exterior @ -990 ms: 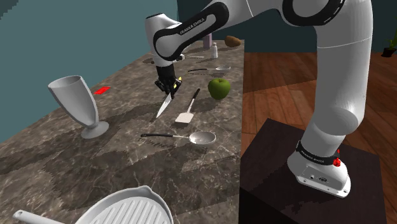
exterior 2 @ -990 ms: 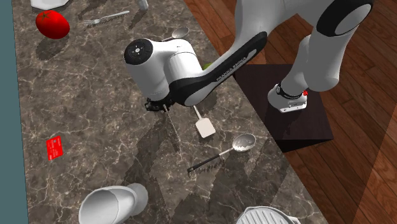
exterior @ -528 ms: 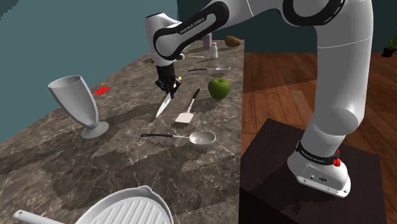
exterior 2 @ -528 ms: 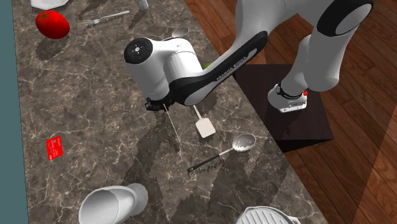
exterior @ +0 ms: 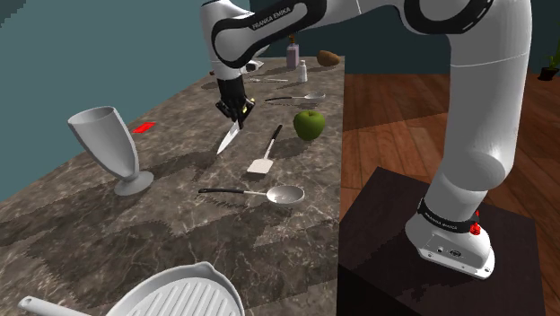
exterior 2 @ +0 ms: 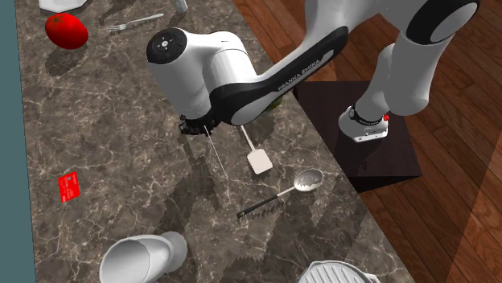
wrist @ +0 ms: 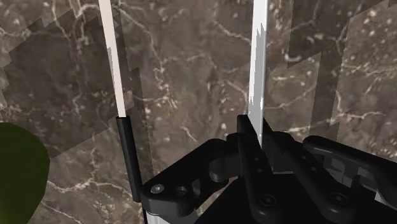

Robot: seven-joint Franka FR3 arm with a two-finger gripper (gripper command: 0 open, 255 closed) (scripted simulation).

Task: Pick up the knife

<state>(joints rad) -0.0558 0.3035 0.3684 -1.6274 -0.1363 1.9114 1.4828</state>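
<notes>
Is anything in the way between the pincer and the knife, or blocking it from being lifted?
Nothing visible does. The pincer is shut on the knife, whose blade hangs down above the counter. The spatula and green apple sit off to the side, not touching it.

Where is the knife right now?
In the shoulder view, the knife hangs blade-down from the gripper above the counter, just left of the spatula.

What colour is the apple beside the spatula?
Green; the apple shows best in the shoulder view.
</notes>
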